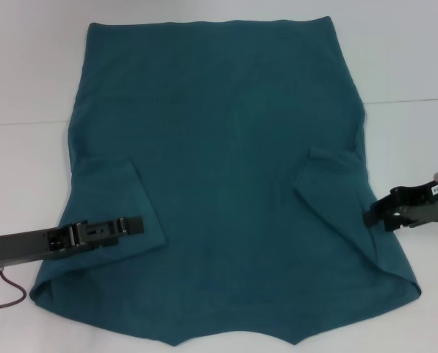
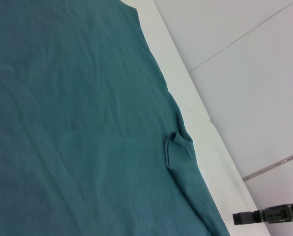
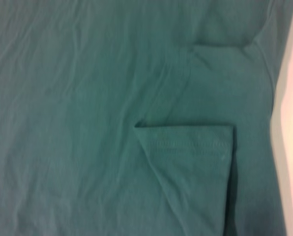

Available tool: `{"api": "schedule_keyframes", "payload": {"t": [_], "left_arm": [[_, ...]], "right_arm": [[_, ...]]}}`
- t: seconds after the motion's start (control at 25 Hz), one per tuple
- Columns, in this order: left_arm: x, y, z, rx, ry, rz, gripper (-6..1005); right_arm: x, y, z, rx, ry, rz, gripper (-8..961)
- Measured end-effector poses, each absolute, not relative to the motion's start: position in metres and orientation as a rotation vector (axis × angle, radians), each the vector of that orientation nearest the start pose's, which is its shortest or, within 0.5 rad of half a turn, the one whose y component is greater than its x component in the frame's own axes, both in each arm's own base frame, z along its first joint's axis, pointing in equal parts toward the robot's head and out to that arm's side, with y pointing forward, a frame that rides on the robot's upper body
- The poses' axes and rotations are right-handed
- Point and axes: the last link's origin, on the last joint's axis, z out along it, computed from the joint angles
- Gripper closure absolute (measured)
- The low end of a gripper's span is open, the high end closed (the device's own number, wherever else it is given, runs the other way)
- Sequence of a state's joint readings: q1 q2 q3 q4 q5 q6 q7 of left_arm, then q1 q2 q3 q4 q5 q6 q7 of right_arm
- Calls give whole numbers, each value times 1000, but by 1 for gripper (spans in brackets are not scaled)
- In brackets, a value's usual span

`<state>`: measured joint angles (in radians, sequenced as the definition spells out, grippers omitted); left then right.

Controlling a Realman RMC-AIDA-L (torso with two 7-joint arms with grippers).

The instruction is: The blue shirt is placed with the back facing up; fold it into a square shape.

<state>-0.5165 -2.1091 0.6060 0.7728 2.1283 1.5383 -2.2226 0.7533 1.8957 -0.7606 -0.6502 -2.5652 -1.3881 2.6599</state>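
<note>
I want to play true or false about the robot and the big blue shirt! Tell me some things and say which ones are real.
1. The blue shirt lies spread out on the white table. True.
2. Both sleeves are folded in on top of the shirt. True: the left sleeve and the right sleeve both lie folded over it.
3. The shirt is already folded into a small square. False: it is still spread wide.
4. The left gripper is up by the far edge of the shirt. False: it is low, over the folded left sleeve, near the robot.
5. The right gripper is at the shirt's right edge. True.
6. Big white letters show on the shirt. False: only plain blue cloth shows.
</note>
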Motion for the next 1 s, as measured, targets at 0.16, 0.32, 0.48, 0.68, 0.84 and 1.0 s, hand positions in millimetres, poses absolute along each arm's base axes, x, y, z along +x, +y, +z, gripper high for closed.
{"api": "schedule_keyframes", "payload": {"t": [0.16,0.32,0.48,0.68,0.84,1.0], "left_arm": [[-274,332,10,-2331,-1722,-741,81],[-274,331,10,-2328,-1726,-741,81],[-275,331,10,-2327,-1726,-741,82],[-275,331,10,-2327,-1723,-740,82],[-275,331,9,-2326,-1725,-740,82],[-277,332,9,-2317,-1729,-740,82]], "right_arm": [[293,394,50,-2047,1869,-9,469],[295,393,42,-2045,1878,-8,469],[295,394,38,-2039,1878,-3,468],[294,395,33,-2037,1877,12,468],[288,397,27,-2063,1868,63,467],[277,397,21,-2167,1814,127,467]]}}
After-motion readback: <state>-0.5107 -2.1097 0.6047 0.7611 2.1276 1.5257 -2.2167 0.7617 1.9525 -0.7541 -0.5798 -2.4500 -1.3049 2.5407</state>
